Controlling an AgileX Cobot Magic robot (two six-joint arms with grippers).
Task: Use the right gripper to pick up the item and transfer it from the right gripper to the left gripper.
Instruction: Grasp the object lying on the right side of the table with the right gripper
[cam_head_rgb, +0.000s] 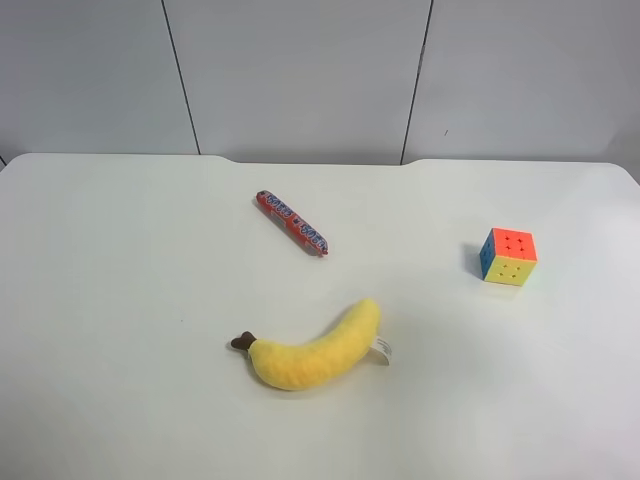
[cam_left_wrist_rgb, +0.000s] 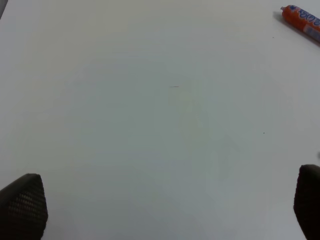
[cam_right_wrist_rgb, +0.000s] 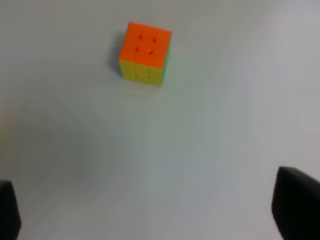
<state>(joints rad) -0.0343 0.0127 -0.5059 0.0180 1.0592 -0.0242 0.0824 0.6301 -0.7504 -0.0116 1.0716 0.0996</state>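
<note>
cube sits near the worktop edge at the exterior high view's right, orange face up. right gripper fingers wide apart, cube ahead of them; left gripper fingers also apart, both empty

The right gripper and the left gripper both stand with their jaws spread wide apart.

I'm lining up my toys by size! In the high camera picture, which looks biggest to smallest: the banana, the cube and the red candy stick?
1. Plush banana, clearly largest.
2. Then puzzle cube and red candy stick: unsure, the stick is longer, the cube bulkier.
</note>
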